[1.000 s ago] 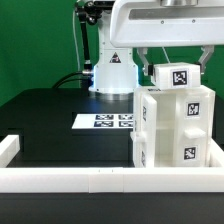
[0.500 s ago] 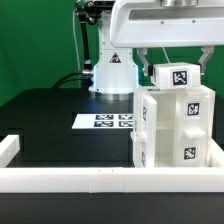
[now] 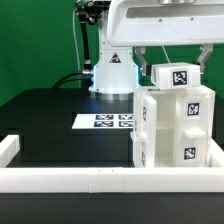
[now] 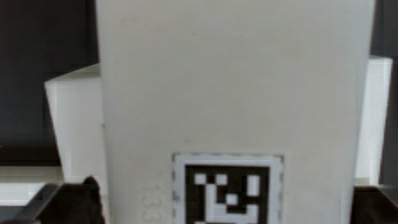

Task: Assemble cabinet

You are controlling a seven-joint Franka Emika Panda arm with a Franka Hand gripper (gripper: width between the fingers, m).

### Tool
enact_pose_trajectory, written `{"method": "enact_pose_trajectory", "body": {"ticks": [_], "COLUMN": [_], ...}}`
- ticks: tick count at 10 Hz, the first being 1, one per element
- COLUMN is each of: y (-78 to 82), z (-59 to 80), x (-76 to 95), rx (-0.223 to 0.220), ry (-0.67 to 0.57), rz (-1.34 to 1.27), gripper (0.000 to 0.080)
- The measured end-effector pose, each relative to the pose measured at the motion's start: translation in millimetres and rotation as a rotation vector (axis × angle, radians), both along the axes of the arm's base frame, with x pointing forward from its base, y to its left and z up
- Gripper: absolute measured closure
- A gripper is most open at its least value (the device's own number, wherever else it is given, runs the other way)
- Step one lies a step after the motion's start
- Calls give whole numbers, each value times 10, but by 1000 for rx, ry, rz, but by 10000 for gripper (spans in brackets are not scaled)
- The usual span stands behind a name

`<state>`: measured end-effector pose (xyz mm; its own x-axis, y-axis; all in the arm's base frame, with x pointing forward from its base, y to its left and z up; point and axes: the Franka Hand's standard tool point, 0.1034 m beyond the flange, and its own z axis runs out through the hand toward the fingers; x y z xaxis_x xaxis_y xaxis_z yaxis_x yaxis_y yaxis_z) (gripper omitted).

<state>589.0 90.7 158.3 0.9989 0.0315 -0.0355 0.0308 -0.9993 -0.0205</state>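
The cabinet [image 3: 172, 130] is a tall white box with square black-and-white tags, standing at the exterior view's right just behind the rail. A smaller white tagged block [image 3: 178, 76] sits on its top. My gripper [image 3: 177, 64] comes down from above with one finger on each side of this block, shut on it. In the wrist view the block [image 4: 214, 90] fills the picture as a tall white face with a tag low on it. My gripper [image 4: 222, 205] has its dark fingertips [image 4: 64, 203] at the block's two sides. More white cabinet body [image 4: 71, 120] shows behind the block.
The marker board [image 3: 104, 121] lies flat on the black table to the exterior view's left of the cabinet. A long low white rail [image 3: 80, 180] runs along the front, with a raised end at the left. The arm's white base [image 3: 112, 72] stands at the back.
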Motion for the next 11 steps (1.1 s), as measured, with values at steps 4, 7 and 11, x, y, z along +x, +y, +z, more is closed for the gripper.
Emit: {"method": "enact_pose_trajectory", "body": {"ticks": [4,7,11], "y": [-1,-1,-1], "z": [-2,-2,-2], "x": [1,1,1], "rx": [0,0,0], "ry": [0,0,0], "rz": [0,0,-3], "gripper": [162,245,245]}}
